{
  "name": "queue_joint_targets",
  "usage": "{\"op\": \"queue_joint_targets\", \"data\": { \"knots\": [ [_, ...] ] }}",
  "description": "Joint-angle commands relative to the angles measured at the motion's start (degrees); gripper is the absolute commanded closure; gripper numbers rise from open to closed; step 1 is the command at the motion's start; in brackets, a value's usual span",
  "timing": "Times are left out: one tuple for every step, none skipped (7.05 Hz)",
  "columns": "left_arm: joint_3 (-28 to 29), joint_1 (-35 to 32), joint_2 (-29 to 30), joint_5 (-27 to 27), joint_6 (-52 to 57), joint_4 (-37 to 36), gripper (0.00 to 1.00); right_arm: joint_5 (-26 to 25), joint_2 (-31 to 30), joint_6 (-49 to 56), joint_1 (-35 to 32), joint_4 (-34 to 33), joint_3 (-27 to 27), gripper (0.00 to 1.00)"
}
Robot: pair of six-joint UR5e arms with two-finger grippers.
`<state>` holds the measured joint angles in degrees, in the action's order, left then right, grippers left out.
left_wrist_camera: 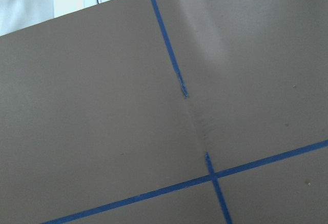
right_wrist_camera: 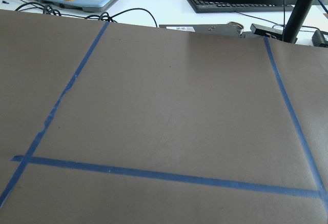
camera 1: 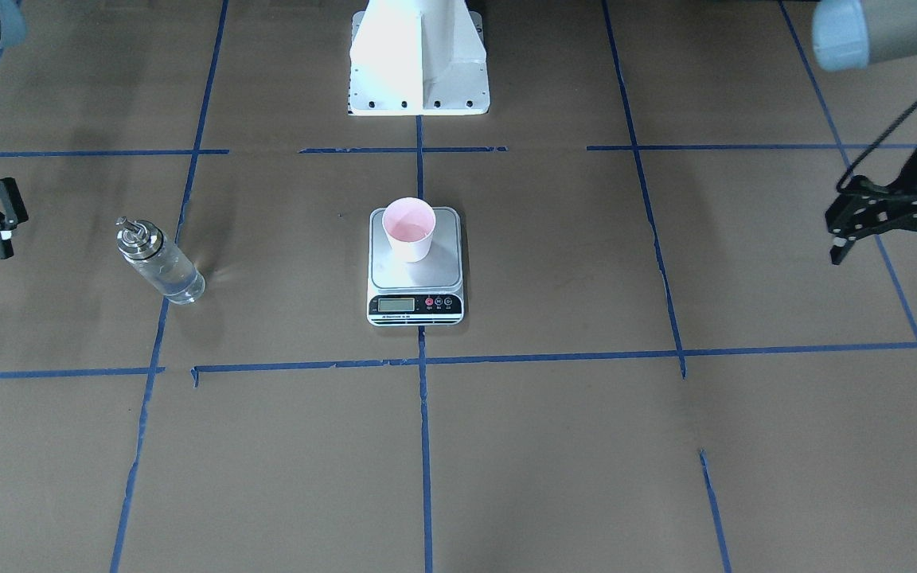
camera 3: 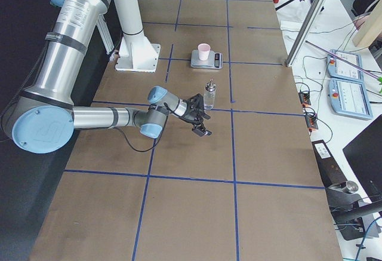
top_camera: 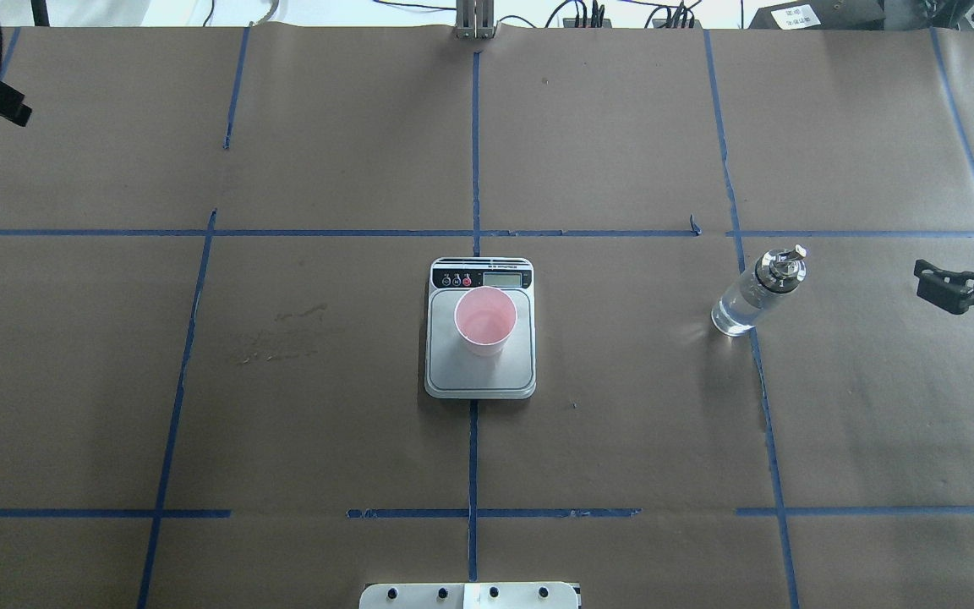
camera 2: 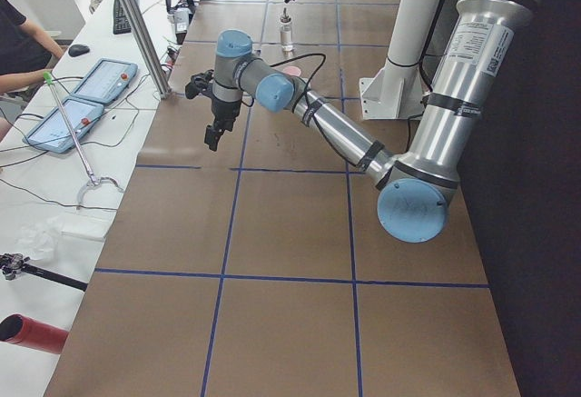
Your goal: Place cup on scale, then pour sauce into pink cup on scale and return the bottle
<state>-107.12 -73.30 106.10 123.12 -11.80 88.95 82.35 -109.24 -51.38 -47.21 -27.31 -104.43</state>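
Pink-lined paper cup stands upright on the square steel platform of the flat white digital scale, towards the platform's rear. The print on the scale's black front strip and the LCD reading are too small to make out.

The right gripper hangs low at the robot's right, fingers spread and empty, near the small clear glass bottle but not touching it. The left gripper hovers far out on the other side, pointing down, jaws wide apart and holding nothing.

The bottle stands upright on the brown paper-covered table, well apart from the scale, on a blue tape line. Clear sauce fills its lower part. Whether the cup holds any liquid cannot be told.
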Motion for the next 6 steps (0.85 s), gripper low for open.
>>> {"op": "queue_joint_targets", "data": {
  "knots": [
    [6.63,-7.36,-0.81,3.35,10.73,0.17,0.00,23.97,6.55,14.82,-19.94,-13.39,-0.07,0.00],
    [9.27,-9.82,-1.33,3.53,10.75,0.35,0.00,32.52,8.15,24.92,-27.34,-22.35,-0.07,0.00],
    [10.43,-11.58,-2.46,7.01,10.83,0.26,0.00,38.00,8.25,33.46,-33.85,-29.83,-0.16,0.00],
    [10.00,-12.73,-7.00,8.70,16.75,0.52,0.00,47.19,8.08,39.72,-39.92,-38.78,-0.07,0.00],
    [10.09,-14.74,-11.13,11.41,27.77,0.35,0.00,53.72,7.99,47.35,-44.16,-48.79,-0.77,0.00],
    [9.83,-15.02,-14.31,13.96,28.14,0.44,0.00,54.22,8.25,54.48,-43.76,-56.38,-0.77,0.00]
  ]
}}
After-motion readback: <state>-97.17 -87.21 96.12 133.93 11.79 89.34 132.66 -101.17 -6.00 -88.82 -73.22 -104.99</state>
